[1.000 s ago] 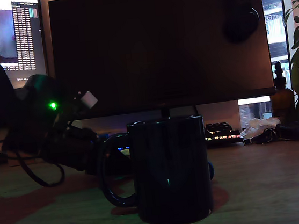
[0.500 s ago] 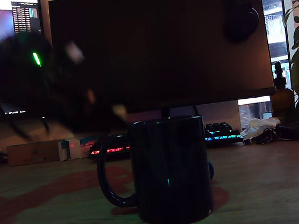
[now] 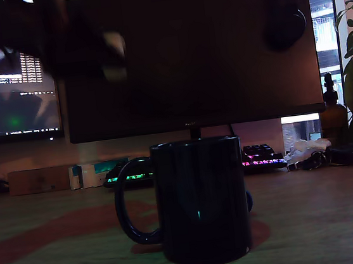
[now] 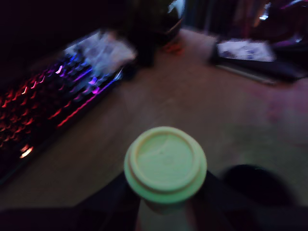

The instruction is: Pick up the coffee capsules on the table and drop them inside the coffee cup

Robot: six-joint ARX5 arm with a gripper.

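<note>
Dim desk scene: your gripper (image 4: pixel 166 211), raised above the table (image 4: pixel 192 106), pinches the pale yellow capsule (image 4: pixel 165 163) below its rim, a light, thin-walled, crushable pod; carry it to the coffee cup (image 3: pixel 201 200).

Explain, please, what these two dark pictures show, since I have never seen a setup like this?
This is one robot arm with a claw, filmed by two cameras. The exterior view sits low on the desk, looking at a dark mug with its handle toward that view's left. Behind it are a monitor and a lit keyboard. The arm is only a dark blur at the upper left of that view. The wrist view comes from a camera on the arm, looking down past the claw. There, a pale yellow capsule sits between the dark fingers, apparently held above the desk. The mug's dark opening shows beside it. A blue capsule is partly visible behind the mug's right side in the exterior view.
</note>
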